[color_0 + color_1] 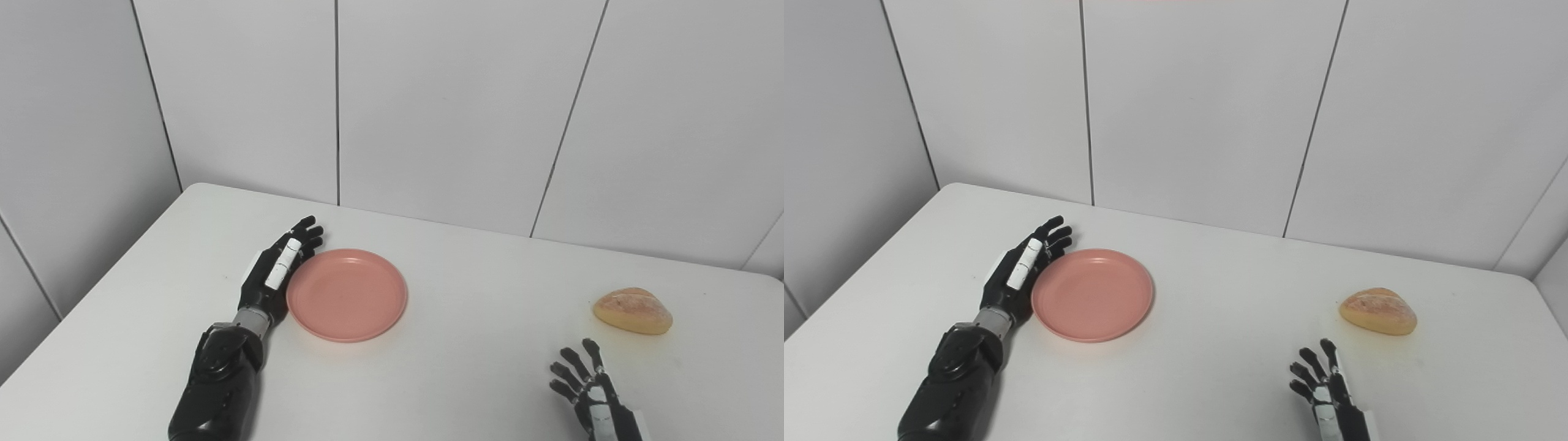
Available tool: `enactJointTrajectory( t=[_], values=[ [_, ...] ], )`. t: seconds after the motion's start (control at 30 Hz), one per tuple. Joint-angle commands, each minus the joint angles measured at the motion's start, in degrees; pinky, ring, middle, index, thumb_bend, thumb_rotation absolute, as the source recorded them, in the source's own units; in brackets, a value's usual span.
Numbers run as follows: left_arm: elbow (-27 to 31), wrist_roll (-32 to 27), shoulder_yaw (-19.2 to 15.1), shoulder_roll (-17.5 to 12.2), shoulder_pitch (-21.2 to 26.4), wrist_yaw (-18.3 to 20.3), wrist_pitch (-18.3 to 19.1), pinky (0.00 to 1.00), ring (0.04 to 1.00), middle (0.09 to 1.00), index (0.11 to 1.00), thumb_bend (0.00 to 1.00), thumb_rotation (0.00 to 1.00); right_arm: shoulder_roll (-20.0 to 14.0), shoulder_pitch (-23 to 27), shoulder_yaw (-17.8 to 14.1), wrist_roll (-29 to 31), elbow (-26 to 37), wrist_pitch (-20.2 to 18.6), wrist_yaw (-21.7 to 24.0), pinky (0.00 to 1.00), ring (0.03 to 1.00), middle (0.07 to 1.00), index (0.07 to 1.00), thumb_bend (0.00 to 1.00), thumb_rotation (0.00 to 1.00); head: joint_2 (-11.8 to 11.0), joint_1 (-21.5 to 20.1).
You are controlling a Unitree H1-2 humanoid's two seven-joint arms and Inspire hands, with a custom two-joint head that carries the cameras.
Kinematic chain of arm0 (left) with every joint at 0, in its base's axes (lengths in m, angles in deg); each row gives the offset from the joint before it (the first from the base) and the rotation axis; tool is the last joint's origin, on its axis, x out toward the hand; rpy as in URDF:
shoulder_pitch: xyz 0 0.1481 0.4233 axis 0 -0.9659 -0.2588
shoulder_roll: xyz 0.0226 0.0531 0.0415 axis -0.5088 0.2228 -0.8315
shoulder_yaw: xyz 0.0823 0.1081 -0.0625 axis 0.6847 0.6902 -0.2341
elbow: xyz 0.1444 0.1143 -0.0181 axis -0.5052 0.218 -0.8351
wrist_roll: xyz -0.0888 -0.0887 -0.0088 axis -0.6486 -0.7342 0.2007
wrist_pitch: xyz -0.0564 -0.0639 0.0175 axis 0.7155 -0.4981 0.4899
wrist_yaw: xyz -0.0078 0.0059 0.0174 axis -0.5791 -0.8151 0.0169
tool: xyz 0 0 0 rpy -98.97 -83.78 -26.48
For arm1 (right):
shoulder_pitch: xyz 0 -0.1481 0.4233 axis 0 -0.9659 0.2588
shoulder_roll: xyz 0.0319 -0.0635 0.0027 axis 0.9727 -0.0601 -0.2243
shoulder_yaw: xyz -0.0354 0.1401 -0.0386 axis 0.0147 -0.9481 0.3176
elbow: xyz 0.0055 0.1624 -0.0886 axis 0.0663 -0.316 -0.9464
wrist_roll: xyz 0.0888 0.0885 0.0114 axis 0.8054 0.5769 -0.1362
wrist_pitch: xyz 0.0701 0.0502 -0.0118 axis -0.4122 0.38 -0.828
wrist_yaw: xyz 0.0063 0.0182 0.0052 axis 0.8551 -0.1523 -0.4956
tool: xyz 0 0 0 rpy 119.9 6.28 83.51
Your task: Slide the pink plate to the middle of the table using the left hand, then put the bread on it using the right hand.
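The pink plate [346, 294] lies flat on the white table [465, 367], left of its middle. My left hand [278, 269] rests edge-on against the plate's left rim, fingers straight and apart, holding nothing. The bread [632, 310], a golden-brown roll, sits near the table's right side. Low at the front, my right hand [588, 392] hovers just in front of and left of the bread, fingers spread, clear of it.
White panelled walls [429, 110] close off the table's back and left sides. The table's back edge runs just behind the left hand's fingertips. Bare tabletop separates the plate and the bread.
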Motion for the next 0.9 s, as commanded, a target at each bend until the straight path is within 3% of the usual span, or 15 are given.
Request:
enactJointTrajectory(
  t=[0.0,0.43,0.87],
  values=[
    [2.2,0.3,0.4,1.2,0.1,-1.3,1.8,0.99,0.904,0.874,0.834,0.89,0.71,-0.1,-2.4,0.6,-0.5,-2.0,0.3,0.4,0.82,0.842,0.894,0.983,0.85,0.97,0.1,0.0],
    [7.2,-2.2,-1.1,5.1,-0.5,-5.6,10.3,0.97,0.895,0.858,0.803,0.90,0.74,-0.8,-2.2,2.1,-4.3,-2.1,2.0,0.1,0.81,0.843,0.899,0.999,0.78,0.99,0.3,-1.3],
    [10.4,-5.4,-1.9,8.1,-0.4,-6.4,15.0,0.94,0.896,0.856,0.809,0.91,0.75,-0.3,-2.3,2.5,-5.4,-1.2,1.9,0.0,0.79,0.840,0.892,0.996,0.78,1.00,0.8,-1.9]
  ],
)
